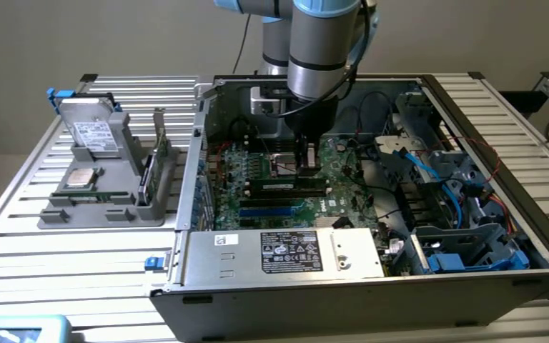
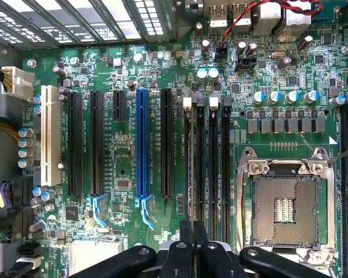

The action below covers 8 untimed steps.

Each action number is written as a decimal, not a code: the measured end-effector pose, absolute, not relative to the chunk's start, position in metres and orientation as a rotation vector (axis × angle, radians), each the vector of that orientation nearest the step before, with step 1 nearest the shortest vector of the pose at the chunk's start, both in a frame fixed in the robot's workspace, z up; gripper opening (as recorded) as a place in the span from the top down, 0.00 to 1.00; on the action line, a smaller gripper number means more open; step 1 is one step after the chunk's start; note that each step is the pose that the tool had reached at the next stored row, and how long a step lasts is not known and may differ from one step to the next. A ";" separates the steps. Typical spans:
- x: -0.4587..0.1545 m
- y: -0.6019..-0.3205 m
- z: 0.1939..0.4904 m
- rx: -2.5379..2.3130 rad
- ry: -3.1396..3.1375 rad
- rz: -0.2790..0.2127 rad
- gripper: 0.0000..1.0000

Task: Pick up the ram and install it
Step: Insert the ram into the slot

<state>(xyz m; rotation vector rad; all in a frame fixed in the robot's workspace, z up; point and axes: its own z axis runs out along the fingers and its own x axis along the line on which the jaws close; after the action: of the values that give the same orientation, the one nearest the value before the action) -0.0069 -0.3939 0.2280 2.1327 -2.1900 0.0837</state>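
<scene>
My gripper [image 1: 305, 166] hangs inside the open computer case, low over the motherboard's memory slots [image 2: 213, 162]. In the wrist view its two black fingertips are pressed together [image 2: 194, 230]. From beneath them a thin dark strip, the ram [image 2: 192, 162], runs edge-on along the first memory slot, beside the black expansion slot [image 2: 166, 145]. I cannot tell whether its lower edge sits in the slot or hangs just above it. The gripper is shut on nothing.
An empty processor socket [image 2: 284, 202] lies beside the memory slots, and a blue expansion slot [image 2: 141, 145] on the other side. On the exterior view's left, a grey tray [image 1: 74, 214] holds a hard drive [image 1: 91, 132] and a green expansion card [image 1: 163, 153]. A power supply [image 1: 284, 250] and cables crowd the case.
</scene>
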 end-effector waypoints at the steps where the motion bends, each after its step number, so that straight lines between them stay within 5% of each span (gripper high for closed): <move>1: -0.007 -0.394 0.229 2.133 -2.190 0.084 0.88; 8: -0.007 -0.395 0.229 2.133 -2.190 0.084 0.88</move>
<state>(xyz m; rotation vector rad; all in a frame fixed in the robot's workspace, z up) -0.0069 -0.3953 0.2292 2.1329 -2.1897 0.0837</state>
